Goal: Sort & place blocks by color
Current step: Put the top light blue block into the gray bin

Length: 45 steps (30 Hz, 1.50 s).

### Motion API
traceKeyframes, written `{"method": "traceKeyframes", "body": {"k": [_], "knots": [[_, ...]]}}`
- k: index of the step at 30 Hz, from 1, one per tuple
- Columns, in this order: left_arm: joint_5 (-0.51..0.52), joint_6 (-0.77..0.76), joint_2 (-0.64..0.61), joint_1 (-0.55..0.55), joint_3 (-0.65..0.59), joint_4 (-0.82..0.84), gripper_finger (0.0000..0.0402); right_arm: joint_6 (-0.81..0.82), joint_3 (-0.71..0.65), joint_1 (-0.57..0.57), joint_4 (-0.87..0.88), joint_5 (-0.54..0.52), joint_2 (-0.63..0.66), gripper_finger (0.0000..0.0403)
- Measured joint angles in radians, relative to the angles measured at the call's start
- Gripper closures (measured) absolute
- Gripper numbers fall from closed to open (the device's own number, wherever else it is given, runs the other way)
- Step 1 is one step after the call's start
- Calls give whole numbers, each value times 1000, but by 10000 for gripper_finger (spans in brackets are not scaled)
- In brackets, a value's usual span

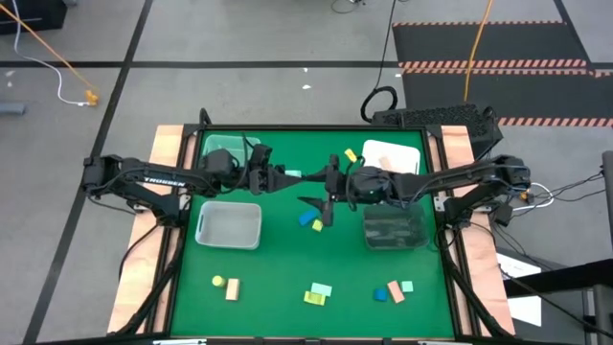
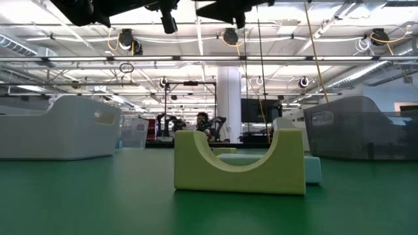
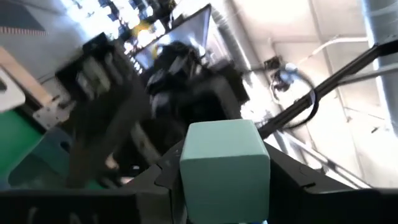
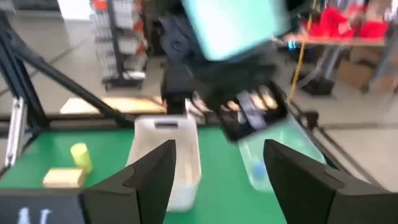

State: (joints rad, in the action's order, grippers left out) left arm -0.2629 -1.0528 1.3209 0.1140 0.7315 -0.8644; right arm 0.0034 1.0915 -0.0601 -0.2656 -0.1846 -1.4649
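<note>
The left gripper (image 1: 287, 178) clamps a mint-teal block (image 3: 225, 163) and faces the spread-open right gripper (image 1: 314, 184), which sits just beside it at table centre.

Green tabletop (image 1: 287, 259); mint-teal block (image 3: 225, 163) in the dark left end effector (image 3: 227, 180); yellow-green arch block (image 2: 239, 172); white tray (image 1: 229, 225); smoky dark tray (image 1: 394, 228).

The high view looks straight down on the whole table (image 1: 287, 259). The low view sits at tabletop level, close in front of a yellow-green arch (image 2: 239, 171). Each wrist view faces the other arm; both share, seemingly, the same mint block (image 3: 225, 167).
</note>
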Motion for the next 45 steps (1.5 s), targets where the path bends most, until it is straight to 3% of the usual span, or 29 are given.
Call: {"method": "traceKeyframes", "body": {"k": [10,14,21,24,28,34,38,45], "knots": [[-282,-53,-8,37,0,248,250,264,1,-12,450,62,140,175],[-364,-18,-49,44,-1,453,261,349,1,-27,536,83,157,175],[-397,60,-224,34,-1,906,251,378,1,-58,620,46,150,175],[-339,79,-316,19,-1,1124,256,377,1,-72,618,28,150,175],[-183,76,-404,-36,-1,1426,259,376,1,-85,631,24,124,175],[78,-8,-429,-137,-1,1748,249,363,1,-86,655,-5,24,175],[187,-73,-392,-195,-1,1814,253,342,1,-86,635,-26,-71,175],[272,-129,-293,-243,-1,1813,246,329,1,-84,612,-28,-183,175]]}}
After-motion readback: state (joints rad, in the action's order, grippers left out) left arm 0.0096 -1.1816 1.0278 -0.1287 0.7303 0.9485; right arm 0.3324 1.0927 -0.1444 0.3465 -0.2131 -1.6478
